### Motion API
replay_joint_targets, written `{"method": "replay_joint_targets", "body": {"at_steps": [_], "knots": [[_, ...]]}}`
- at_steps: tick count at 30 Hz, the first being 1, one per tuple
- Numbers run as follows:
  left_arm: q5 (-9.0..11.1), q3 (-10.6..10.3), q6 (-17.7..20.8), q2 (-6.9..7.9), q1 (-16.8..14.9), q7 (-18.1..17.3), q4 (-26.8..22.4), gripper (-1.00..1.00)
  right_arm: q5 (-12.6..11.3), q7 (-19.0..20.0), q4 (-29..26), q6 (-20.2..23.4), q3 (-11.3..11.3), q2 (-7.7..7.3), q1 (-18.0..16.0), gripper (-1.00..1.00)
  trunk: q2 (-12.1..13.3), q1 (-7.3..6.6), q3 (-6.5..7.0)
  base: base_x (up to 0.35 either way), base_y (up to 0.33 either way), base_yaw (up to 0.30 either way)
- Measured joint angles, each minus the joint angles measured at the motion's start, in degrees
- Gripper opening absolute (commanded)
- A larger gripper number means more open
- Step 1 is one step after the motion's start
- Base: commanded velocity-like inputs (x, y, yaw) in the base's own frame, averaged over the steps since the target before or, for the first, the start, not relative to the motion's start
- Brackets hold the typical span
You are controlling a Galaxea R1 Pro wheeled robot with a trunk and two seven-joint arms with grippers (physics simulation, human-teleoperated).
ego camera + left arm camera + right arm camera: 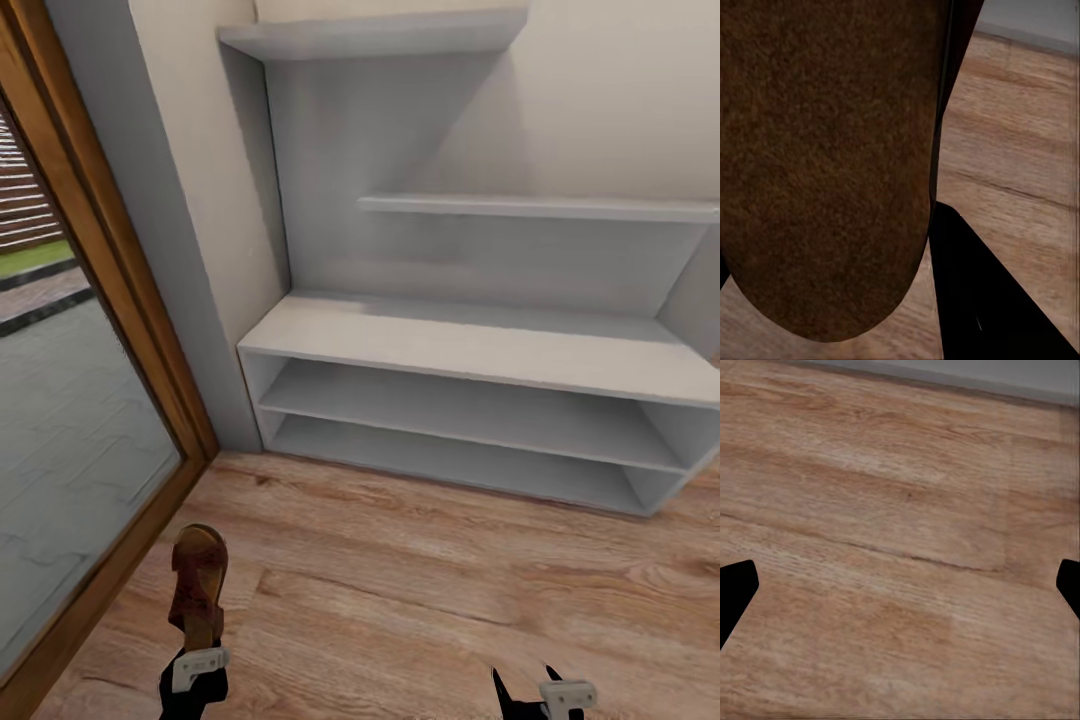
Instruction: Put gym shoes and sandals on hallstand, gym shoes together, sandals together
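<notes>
The left hand (196,668) sits at the near left of the head view, closed on the heel end of a sandal (198,586), which stands out from it toward the rack with its toe raised above the floor (420,590). The left wrist view adds the close side: the sandal (825,165) as a broad brown mottled face with a rounded end, and one dark finger (982,300) beside it, with floor (1020,150) planks beyond.

The right hand (530,700) is at the near right edge of the head view, where only its dark fingertips and a white bracket show. The right wrist view settles its state: the two fingertips (735,585) stand wide apart at opposite edges, with nothing between them but bare floor (900,547).

Farther off, the rack (480,350) stands against the far wall, its bench surface and two open shelves below, staggered wall shelves above. A wood-framed glass door (110,330) runs along the left.
</notes>
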Motion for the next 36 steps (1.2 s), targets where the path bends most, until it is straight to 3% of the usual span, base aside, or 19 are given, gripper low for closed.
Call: {"method": "replay_joint_targets", "body": {"at_steps": [36], "knots": [[-0.38, -0.66, 0.14, 0.08, 0.02, -0.72, 0.19, -1.0, 0.0, -0.01, 0.02, 0.01, 0.0, 0.0, 0.0, 1.0, 0.0, 0.0, 0.0, 0.0, 0.0, -0.268]]}}
